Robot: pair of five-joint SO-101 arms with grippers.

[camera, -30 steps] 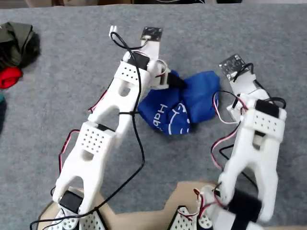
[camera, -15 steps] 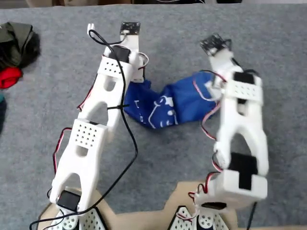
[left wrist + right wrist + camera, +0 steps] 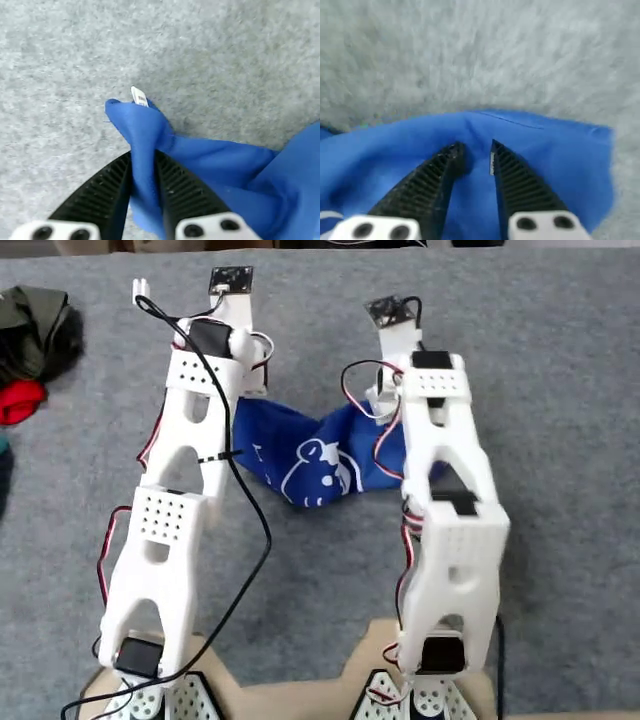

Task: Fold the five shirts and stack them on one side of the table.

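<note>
Left claw (image 3: 142, 157) gripped and right claw (image 3: 476, 147) touched one shirt (image 3: 300, 455).

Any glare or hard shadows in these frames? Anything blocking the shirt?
High view: even light, no glare on the grey table cover, only soft shadows beside the arms, which hide both ends of the blue shirt. Left wrist view: left gripper shut on a fold, faint shadow beside it. Right wrist view: right gripper part open on the cloth, no glare.
</note>
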